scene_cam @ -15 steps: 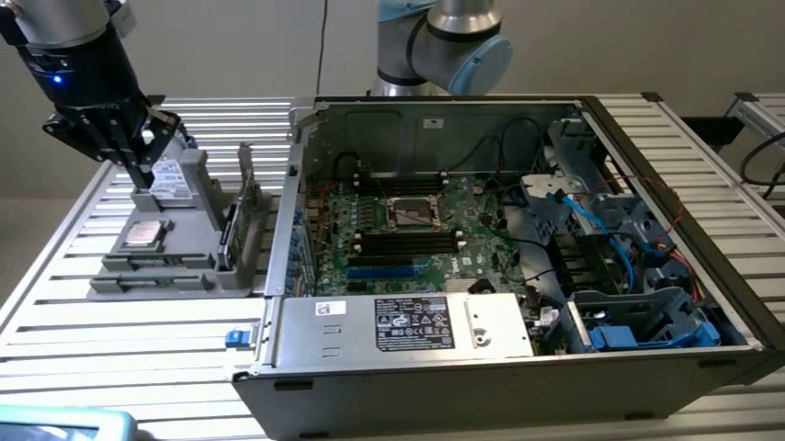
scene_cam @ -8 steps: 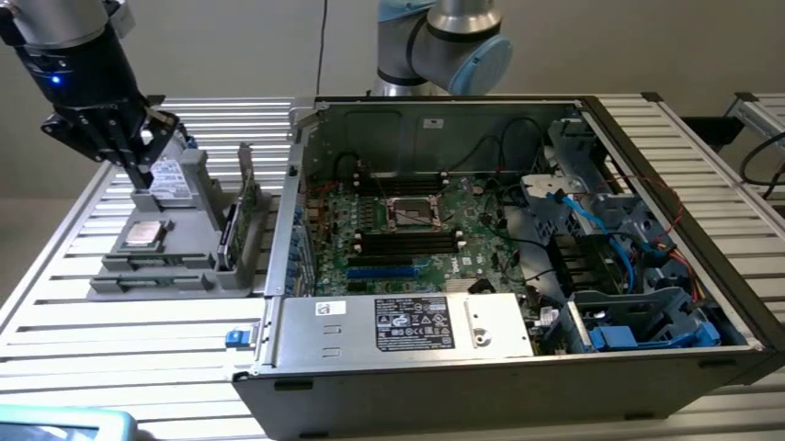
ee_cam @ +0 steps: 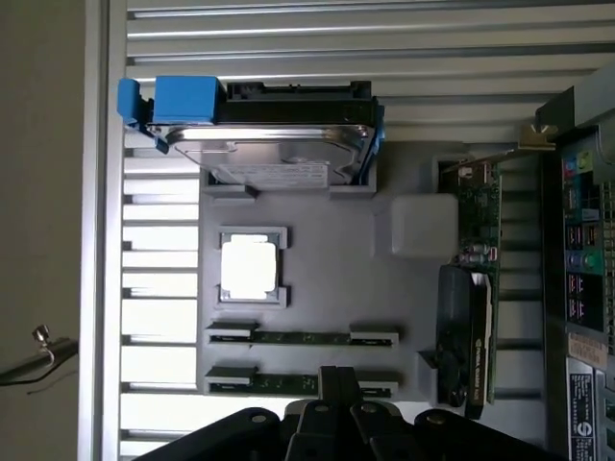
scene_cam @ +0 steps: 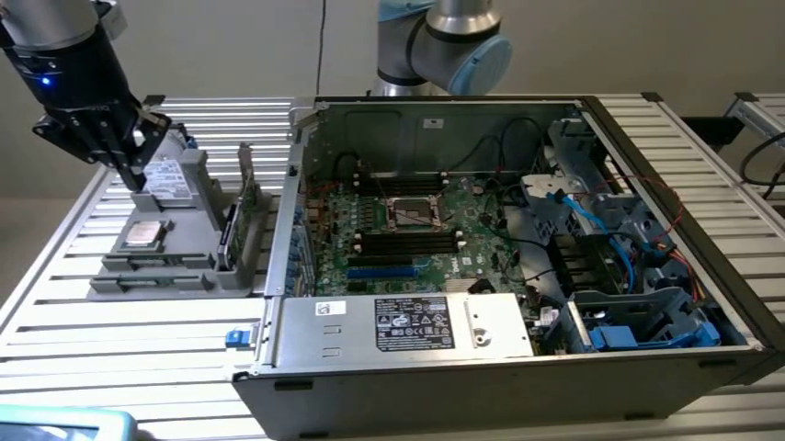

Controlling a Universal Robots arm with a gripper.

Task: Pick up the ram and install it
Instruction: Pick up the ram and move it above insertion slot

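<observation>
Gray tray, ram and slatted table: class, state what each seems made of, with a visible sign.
Gray tray: probably plastic, matte, evenly gray with moulded pockets.
Ram: green circuit board, dull, dotted with small parts.
Table: likely aluminium, pale ribbed slats reflecting light.

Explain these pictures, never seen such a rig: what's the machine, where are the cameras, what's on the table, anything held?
One robot arm with a gripper. The exterior view is from a camera off the arm; the wrist view looks down from its wrist. On the table: an open computer case and a grey tray with a hard drive, a processor chip, a graphics card, a ram stick and a second ram stick. The gripper hangs over the tray; both sticks lie in it, unheld.
</observation>
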